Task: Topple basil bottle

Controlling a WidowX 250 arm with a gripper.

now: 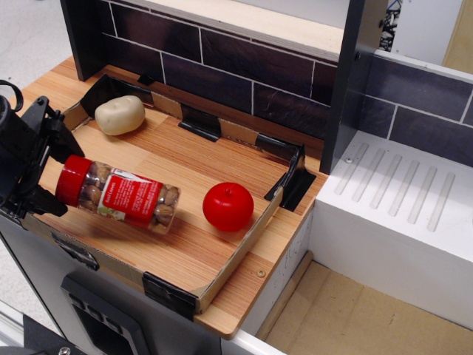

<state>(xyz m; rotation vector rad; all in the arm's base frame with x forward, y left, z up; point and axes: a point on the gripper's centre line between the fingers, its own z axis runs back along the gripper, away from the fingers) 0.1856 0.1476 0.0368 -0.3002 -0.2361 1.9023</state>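
Observation:
The basil bottle lies on its side on the wooden tray floor [192, 244], red cap pointing left, base toward the red ball. Its red-and-white label faces up and brownish contents show through the clear glass. My black gripper [46, 164] is at the tray's left edge, just left of the red cap. Its fingers [50, 133] stand apart, one above and one below the cap level, and hold nothing.
A red apple-like ball [228, 206] sits right of the bottle's base. A pale cream potato-shaped lump [120, 115] lies at the tray's back left. A dark tiled wall runs behind, and a white ridged drainer [403, 200] stands at the right.

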